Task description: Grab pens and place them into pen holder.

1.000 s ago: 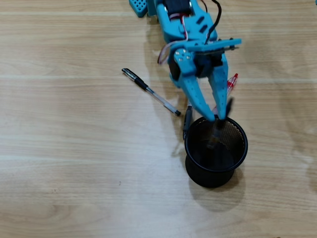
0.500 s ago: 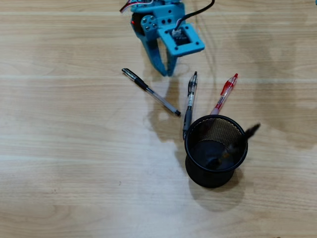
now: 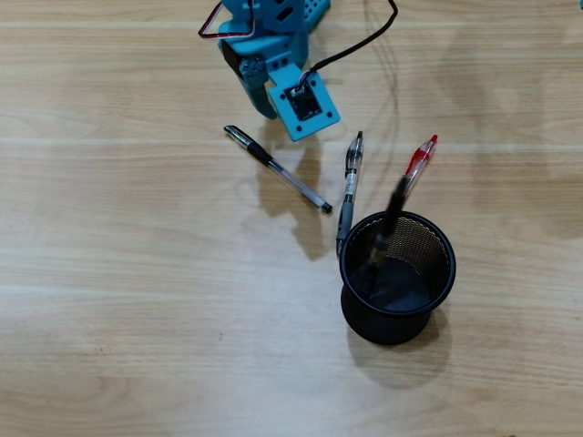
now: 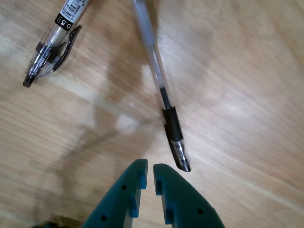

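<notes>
In the overhead view the black mesh pen holder (image 3: 397, 278) stands right of centre with one dark pen (image 3: 390, 218) leaning inside it, blurred. On the table lie a clear pen with a black grip (image 3: 278, 169), a black pen (image 3: 349, 182) and a red pen (image 3: 416, 167), the last two reaching the holder's far side. My gripper (image 3: 266, 102) hovers at the top, beyond the clear pen's tip. The wrist view shows my gripper (image 4: 149, 166) shut and empty, the clear pen's (image 4: 164, 95) silver tip just right of the fingertips, and the black pen's clip end (image 4: 52, 45) at upper left.
Light wooden table (image 3: 137, 291) all round. A black cable (image 3: 364, 36) trails from the arm across the top of the overhead view. The arm's shadow (image 4: 102, 123) falls on the wood ahead of the jaws.
The arm has pulled away from the holder, back and to the left. The pen it let go stays in the holder, its lean swinging from the right rim to the far rim.
</notes>
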Action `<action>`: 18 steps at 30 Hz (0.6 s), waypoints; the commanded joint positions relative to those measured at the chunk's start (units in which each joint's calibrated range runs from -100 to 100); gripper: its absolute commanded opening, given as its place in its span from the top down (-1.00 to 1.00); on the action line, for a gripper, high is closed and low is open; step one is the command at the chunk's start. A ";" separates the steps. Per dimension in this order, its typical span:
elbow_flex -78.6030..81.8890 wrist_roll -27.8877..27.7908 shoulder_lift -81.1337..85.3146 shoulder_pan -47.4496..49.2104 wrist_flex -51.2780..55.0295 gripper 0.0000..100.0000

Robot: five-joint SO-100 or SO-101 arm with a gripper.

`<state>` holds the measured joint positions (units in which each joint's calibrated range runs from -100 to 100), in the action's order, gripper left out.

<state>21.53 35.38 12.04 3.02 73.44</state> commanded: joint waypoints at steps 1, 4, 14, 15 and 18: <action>0.42 -0.40 2.70 -0.80 -0.13 0.96; 0.24 -0.45 2.45 -1.25 -0.13 0.95; -6.34 -7.46 -9.90 -2.70 -0.22 0.63; -6.88 -7.67 -10.91 -2.89 -0.22 0.63; -7.78 -7.77 -13.60 -3.07 -0.30 0.63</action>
<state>17.35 28.26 0.42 0.68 73.36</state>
